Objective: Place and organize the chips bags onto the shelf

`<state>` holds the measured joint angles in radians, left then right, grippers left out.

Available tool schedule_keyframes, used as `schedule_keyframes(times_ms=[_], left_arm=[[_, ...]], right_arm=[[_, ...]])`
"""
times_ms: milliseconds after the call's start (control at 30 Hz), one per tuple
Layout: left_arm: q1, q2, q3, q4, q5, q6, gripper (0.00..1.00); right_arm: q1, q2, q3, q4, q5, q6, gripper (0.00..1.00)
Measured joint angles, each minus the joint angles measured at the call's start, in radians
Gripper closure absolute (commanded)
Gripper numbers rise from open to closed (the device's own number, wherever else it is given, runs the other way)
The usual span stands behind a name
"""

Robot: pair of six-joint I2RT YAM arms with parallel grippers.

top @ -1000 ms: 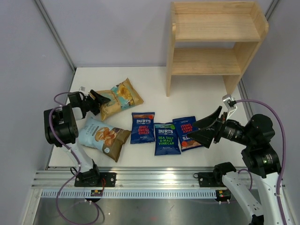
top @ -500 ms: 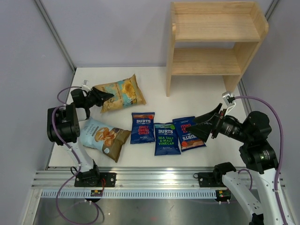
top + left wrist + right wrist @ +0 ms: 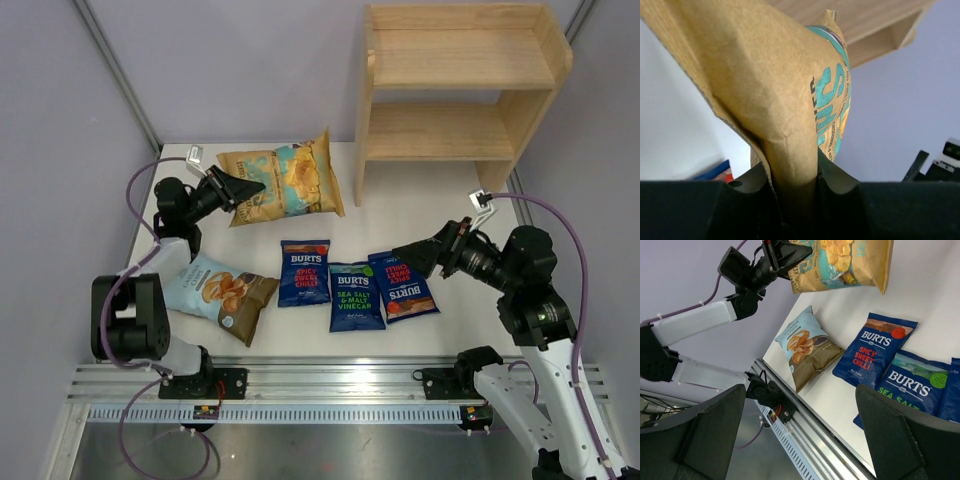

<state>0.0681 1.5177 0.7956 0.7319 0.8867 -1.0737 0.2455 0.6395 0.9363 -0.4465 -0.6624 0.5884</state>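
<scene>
My left gripper (image 3: 240,190) is shut on the edge of a tan and teal chips bag (image 3: 285,185), which hangs in the air left of the shelf (image 3: 455,90). In the left wrist view the bag (image 3: 790,90) fills the frame, pinched between my gripper's (image 3: 795,185) jaws. On the table lie a light-blue and brown bag (image 3: 220,292) and three dark blue BURTS bags: spicy sweet chilli (image 3: 304,272), sea salt and malt vinegar (image 3: 356,295), and a red-labelled one (image 3: 405,285). My right gripper (image 3: 405,262) hovers open over the red-labelled one, holding nothing. Both shelf tiers are bare.
The wooden shelf stands at the table's far right, its left side panel (image 3: 363,130) close to the lifted bag. An aluminium rail (image 3: 320,380) runs along the near table edge. Grey walls close in on the left and back.
My left gripper has shut on the tan bag and lifted it off the table, up and to the right toward the shelf. The right gripper has shifted slightly toward the back of the table, still open.
</scene>
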Motion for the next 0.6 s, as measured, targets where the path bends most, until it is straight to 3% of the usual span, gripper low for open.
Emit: schedule_keyframes(times_ms=[367,600], left_arm=[[-0.216,-0.298,-0.015,-0.298,0.008,0.108,0.73],[-0.357,-0.372,-0.013,-0.324,0.011,0.095,0.72]], right_arm=[[0.000,0.054,-0.071,0.155,0.006,0.086,0.00],[0.001,0.106,-0.122,0.254,-0.014,0.126,0.01]])
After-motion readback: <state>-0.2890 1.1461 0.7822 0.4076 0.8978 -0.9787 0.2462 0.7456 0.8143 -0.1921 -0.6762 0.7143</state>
